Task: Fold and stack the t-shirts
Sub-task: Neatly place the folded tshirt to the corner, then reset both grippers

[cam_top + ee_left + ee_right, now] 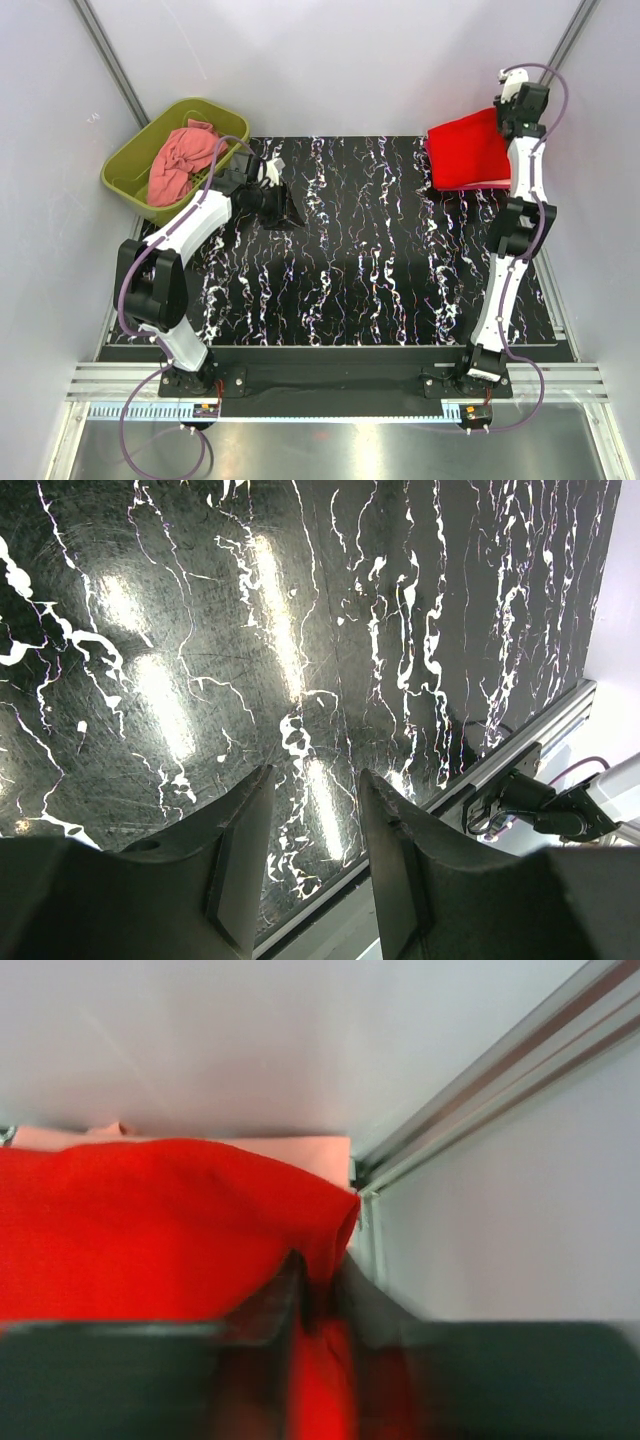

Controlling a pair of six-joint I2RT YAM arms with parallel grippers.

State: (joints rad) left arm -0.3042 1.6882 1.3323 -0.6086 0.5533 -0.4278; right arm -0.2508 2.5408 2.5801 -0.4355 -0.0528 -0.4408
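Note:
A bright red t-shirt (467, 150) lies folded at the table's far right corner, on top of a pale peach shirt (300, 1146) whose edge peeks out behind it. My right gripper (505, 125) is shut on the red shirt's right edge (200, 1230). A dusty salmon-pink shirt (182, 160) lies crumpled in the olive-green tub (133, 160) at the far left. My left gripper (285, 213) is open and empty just above the bare table, right of the tub. The magenta shirt is out of view.
The black marbled tabletop (370, 260) spreads between the arms. White enclosure walls and metal rails (480, 1090) close in behind and beside the red shirt. The table's front edge and rail (520, 745) show in the left wrist view.

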